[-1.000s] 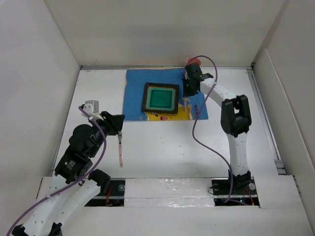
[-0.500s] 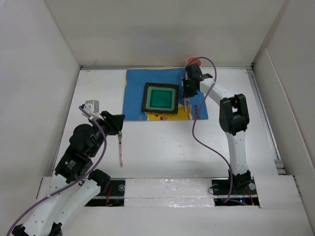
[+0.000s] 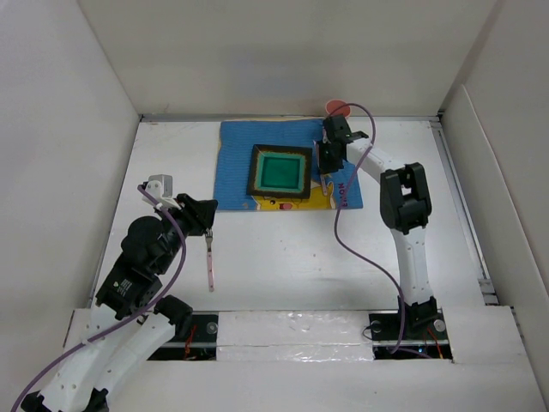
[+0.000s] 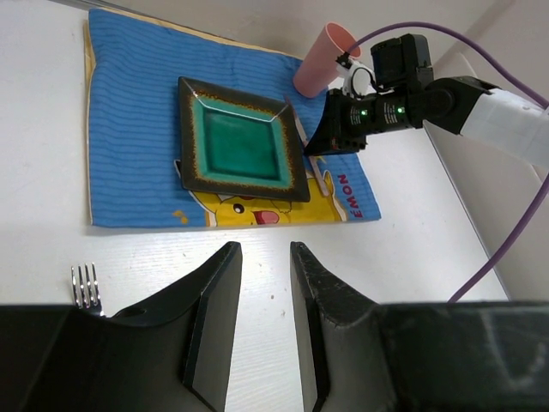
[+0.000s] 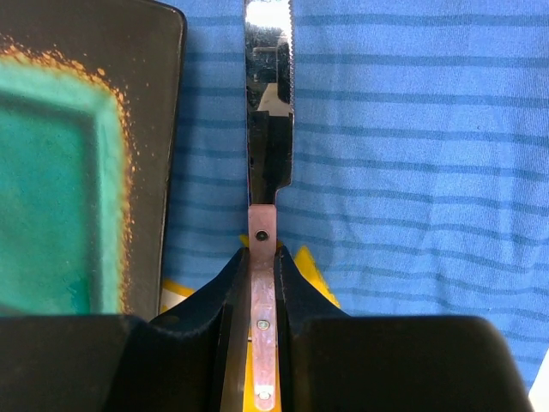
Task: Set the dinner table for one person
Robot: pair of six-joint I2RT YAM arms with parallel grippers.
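Your right gripper (image 5: 262, 266) clamps the knife (image 5: 269, 103) by its pink handle, over the placemat (image 5: 412, 172) on the far side of the dinner table (image 3: 283, 257). Lower it gently, blade parallel to the plate (image 5: 86, 172) just beside it. Your left gripper (image 4: 263, 251) hangs empty, jaws apart.

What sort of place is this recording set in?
Probably a lab test cell, not a home: white tabletop walled by white panels, robot arms, one staged placemat with a plate.
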